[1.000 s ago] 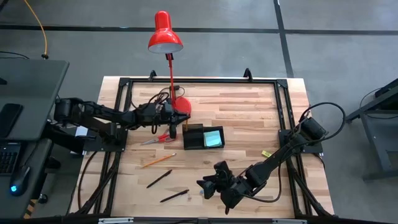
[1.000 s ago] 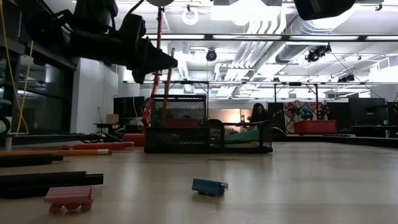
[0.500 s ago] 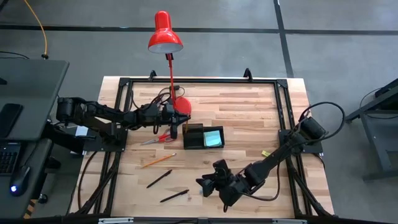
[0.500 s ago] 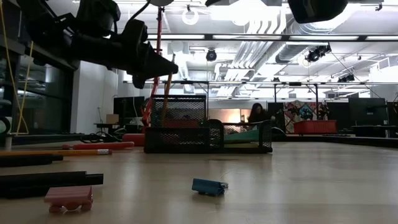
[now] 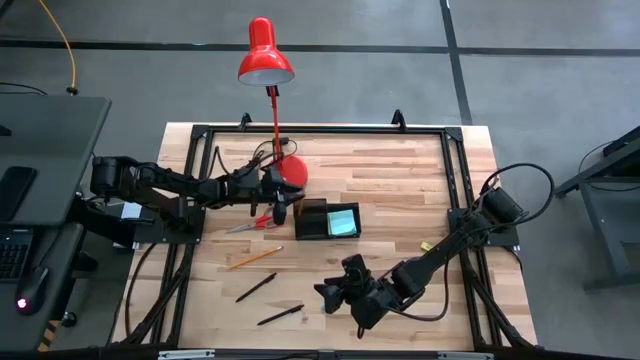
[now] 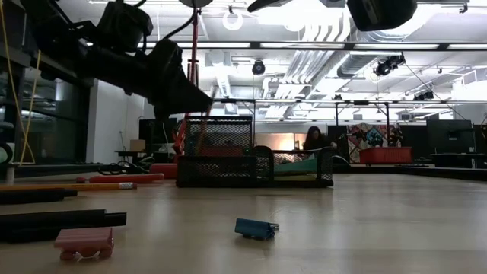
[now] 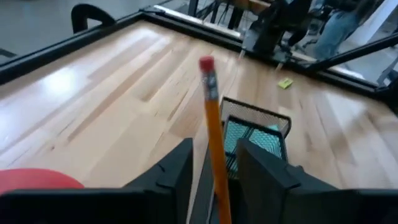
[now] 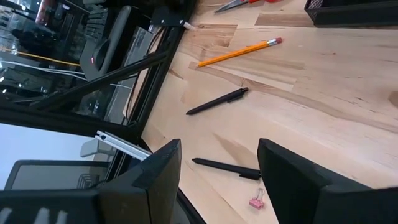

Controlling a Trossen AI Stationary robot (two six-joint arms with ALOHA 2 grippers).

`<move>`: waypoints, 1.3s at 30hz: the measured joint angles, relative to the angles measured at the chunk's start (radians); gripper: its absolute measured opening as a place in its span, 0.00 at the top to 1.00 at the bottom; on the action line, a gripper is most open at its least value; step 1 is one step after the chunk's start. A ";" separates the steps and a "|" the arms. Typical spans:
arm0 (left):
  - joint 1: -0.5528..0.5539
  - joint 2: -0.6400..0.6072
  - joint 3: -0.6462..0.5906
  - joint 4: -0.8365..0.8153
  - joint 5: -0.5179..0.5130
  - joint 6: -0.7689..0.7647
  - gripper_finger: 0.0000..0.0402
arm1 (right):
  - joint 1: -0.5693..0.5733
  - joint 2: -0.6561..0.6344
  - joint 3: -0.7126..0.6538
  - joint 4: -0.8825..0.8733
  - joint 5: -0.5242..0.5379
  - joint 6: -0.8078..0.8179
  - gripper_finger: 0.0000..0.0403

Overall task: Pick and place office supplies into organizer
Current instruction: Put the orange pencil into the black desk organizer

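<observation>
My left gripper point(image 5: 280, 206) hangs just left of the black mesh organizer point(image 5: 327, 220), nose tipped down. It is open, with an orange pencil point(image 7: 212, 130) upright between its fingers, pink eraser end point(image 7: 206, 64) up; the pencil's lower end is hidden. A teal sticky pad point(image 5: 343, 222) lies in the organizer's right compartment. My right gripper point(image 5: 325, 297) waits open above the table's near middle, touching nothing. On the table lie red-handled scissors point(image 5: 255, 223), a second orange pencil point(image 5: 254, 258), two black pens point(image 5: 256, 287) point(image 5: 280, 315) and a tiny yellow block point(image 5: 428, 246). My left gripper has the pencil's shaft point(image 7: 219, 180) between its two fingers point(image 7: 177, 177), with a gap showing on either side of it. Whether a finger touches the shaft, I cannot tell. The pencil stands about upright, across the line of the fingers, over the organizer's left end.
The red lamp's round base point(image 5: 292, 170) and stem stand just behind my left gripper, with a black cord point(image 5: 255, 158) beside it. A pink binder clip point(image 8: 256, 202) and a blue one point(image 6: 255, 228) lie near the front edge. Bare wood lies to the organizer's right.
My left gripper has tipped its nose down and sunk a little toward the organizer's left end, and the pencil has gone down with it. My right arm has shifted slightly.
</observation>
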 joint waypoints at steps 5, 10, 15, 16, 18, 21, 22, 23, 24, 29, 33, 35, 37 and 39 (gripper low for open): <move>0.000 0.000 0.000 0.038 0.025 0.001 0.62 | 0.000 0.000 0.000 0.000 0.001 0.000 0.50; 0.000 0.000 0.000 0.129 0.087 -0.017 0.57 | -0.006 0.000 0.000 -0.012 0.002 0.000 0.50; 0.000 0.000 0.001 0.210 0.209 -0.101 0.54 | -0.019 0.000 0.000 -0.012 -0.021 -0.006 0.50; 0.000 0.000 0.001 0.220 0.252 -0.115 0.54 | -0.021 0.000 0.000 -0.012 -0.039 -0.010 0.50; 0.000 0.000 0.002 0.227 0.343 -0.145 0.54 | -0.027 0.000 0.000 -0.012 -0.074 -0.025 0.50; 0.000 0.000 0.002 0.234 0.502 -0.161 0.56 | -0.029 0.000 0.000 -0.015 -0.086 -0.045 0.50; -0.003 0.000 0.002 0.234 0.553 -0.164 0.57 | -0.029 0.000 0.000 -0.015 -0.087 -0.054 0.50; -0.010 0.000 0.002 0.233 0.600 -0.165 0.58 | -0.029 0.000 0.000 -0.015 -0.090 -0.059 0.50; -0.018 0.000 0.002 0.233 0.637 -0.165 0.59 | -0.029 0.000 0.000 -0.015 -0.090 -0.060 0.50; -0.092 0.000 0.002 0.213 0.726 -0.172 0.66 | -0.024 0.000 0.000 -0.024 -0.115 -0.064 0.50; -0.180 -0.001 0.002 0.185 0.721 -0.188 0.69 | -0.020 0.000 0.000 -0.043 -0.175 -0.062 0.51; -0.227 -0.001 0.002 0.151 0.715 -0.199 0.70 | -0.013 0.000 0.000 -0.047 -0.204 -0.062 0.50; -0.277 -0.001 0.002 0.112 0.699 -0.209 0.71 | -0.005 0.000 0.000 -0.058 -0.225 -0.061 0.50; -0.335 -0.001 0.002 0.051 0.656 -0.212 0.71 | 0.002 0.000 0.000 -0.074 -0.237 -0.061 0.51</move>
